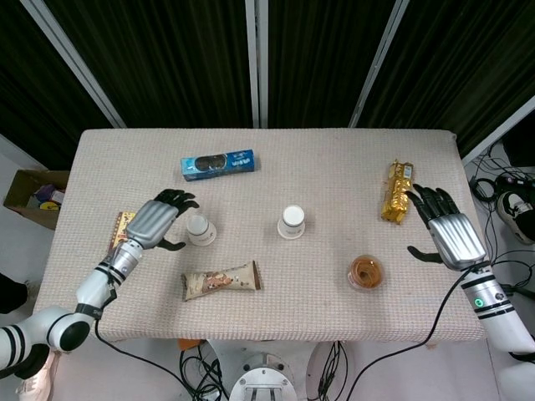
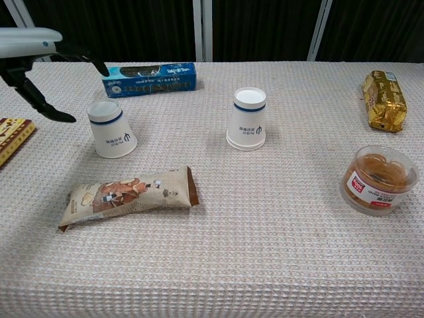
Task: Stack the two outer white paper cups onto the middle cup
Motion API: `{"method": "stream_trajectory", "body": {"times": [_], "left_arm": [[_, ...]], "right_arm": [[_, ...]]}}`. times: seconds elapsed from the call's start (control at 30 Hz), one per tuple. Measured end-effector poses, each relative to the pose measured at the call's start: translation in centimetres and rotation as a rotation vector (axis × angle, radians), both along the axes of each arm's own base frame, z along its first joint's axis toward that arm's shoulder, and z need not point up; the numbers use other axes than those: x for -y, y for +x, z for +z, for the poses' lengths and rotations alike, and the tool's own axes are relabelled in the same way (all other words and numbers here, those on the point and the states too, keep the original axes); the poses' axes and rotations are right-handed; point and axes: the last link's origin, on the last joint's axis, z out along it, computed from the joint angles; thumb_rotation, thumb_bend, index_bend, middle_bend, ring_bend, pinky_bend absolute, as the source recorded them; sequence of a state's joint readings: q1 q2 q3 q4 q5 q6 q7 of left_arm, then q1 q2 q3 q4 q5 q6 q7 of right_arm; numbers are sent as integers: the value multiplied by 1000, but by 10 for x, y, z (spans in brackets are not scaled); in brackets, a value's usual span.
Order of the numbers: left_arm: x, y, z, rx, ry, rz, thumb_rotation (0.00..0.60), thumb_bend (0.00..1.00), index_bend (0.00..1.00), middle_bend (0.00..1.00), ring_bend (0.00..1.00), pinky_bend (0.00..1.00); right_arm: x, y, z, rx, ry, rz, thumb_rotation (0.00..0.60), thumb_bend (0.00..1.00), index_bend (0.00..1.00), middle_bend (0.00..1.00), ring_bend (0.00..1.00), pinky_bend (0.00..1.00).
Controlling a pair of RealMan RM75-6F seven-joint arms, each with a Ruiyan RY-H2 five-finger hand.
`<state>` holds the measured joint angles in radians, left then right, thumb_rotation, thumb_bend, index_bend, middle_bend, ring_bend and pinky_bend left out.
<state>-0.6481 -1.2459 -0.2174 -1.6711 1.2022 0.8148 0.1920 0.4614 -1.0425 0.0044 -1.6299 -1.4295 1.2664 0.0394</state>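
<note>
Two white paper cups stand upside down on the beige cloth. The left cup (image 1: 201,227) (image 2: 112,129) stands alone. The middle cup (image 1: 291,221) (image 2: 248,119) shows a doubled rim at its base, as if one cup sits over another. My left hand (image 1: 155,222) (image 2: 30,46) is open, its fingers spread just left of the left cup without touching it. My right hand (image 1: 450,234) is open and empty near the table's right edge, far from both cups, and only the head view shows it.
A blue biscuit box (image 1: 218,164) lies behind the left cup. A snack packet (image 1: 221,281) lies in front of it. A brown bar (image 1: 125,234) lies partly under my left arm. A gold packet (image 1: 399,191) and a round tub (image 1: 366,273) are at the right.
</note>
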Motion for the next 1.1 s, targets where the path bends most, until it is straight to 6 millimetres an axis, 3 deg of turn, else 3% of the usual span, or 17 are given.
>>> {"method": "stream_trajectory", "body": {"times": [0.47,0.63,0.73,0.93,1.1], "left_arm": [[-19,5,-38,-68,-38,72,600,276,317,269,212,110],[-26,6,-45,-61,-26,85,600,359,451,470,384,116],[-26,11,-44,-44,-30,81,600,362,458,498,408,117],[-26,41,-30,74,-31,50,600,355,458,486,406,118],[-32,84,-17,187,-43,-16,600,355,458,479,405,119]], "right_arm": [[-1,-22,-5,35,-2,-45,600,115,0,0,0,0],[-2,-27,-5,43,-2,-57,600,115,0,0,0,0],[-3,-30,-4,47,-8,-61,600,115,0,0,0,0],[-4,-34,0,67,-24,-70,600,115,0,0,0,0],[-7,-37,3,84,-37,-68,600,115,0,0,0,0]]}}
